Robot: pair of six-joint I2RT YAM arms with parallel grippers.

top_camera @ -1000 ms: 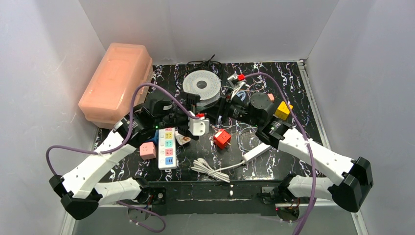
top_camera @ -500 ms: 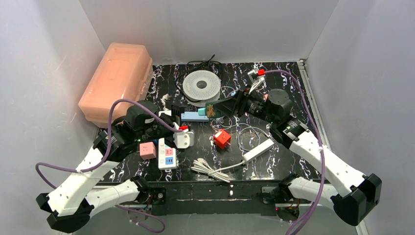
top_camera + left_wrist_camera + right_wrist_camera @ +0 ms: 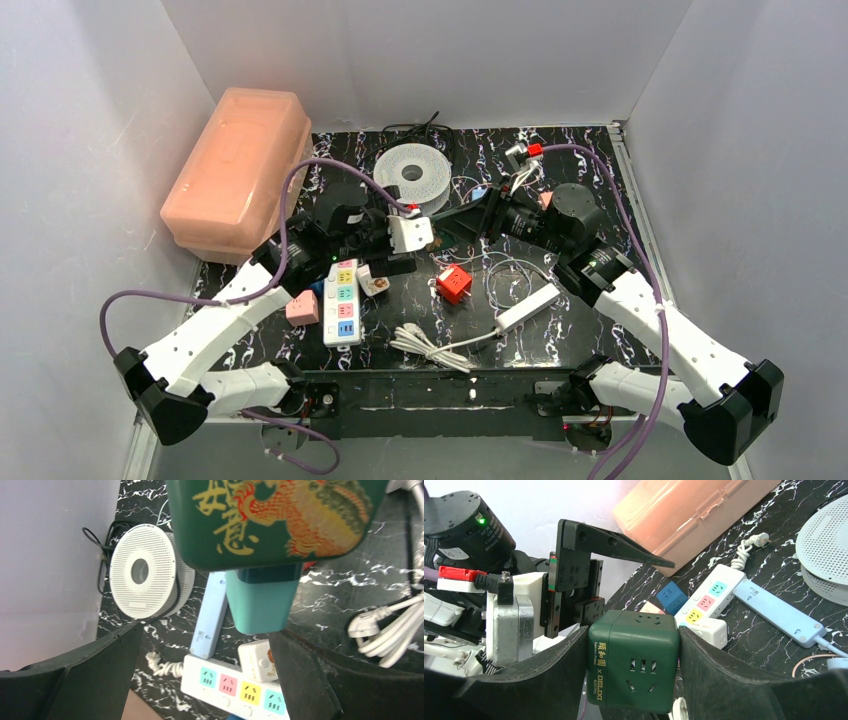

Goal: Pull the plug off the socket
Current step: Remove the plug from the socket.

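My right gripper point(image 3: 634, 680) is shut on a dark green cube socket point(image 3: 634, 660) and holds it above the table; it also shows in the top view point(image 3: 455, 220). A teal plug point(image 3: 260, 605) sticks out of the cube's underside point(image 3: 270, 520) in the left wrist view. My left gripper point(image 3: 206, 630) is open, its fingers point(image 3: 75, 680) wide apart. The teal plug lies ahead of it near the right finger, and no contact shows. In the top view the left gripper point(image 3: 405, 250) sits right next to the cube, and its wrist camera hides the plug.
A white power strip point(image 3: 342, 300) with coloured outlets lies below, a white adapter point(image 3: 372, 282) beside it and a light-blue strip point(image 3: 210, 615) behind. A red cube point(image 3: 453, 283), pink cube point(image 3: 302, 307), white cables point(image 3: 430, 345), round white disc point(image 3: 412, 172) and pink box point(image 3: 240, 165) surround them.
My left gripper drew back toward the near left, then came forward and right again up to the green cube. My right gripper shifted back and right with the cube, then held still.
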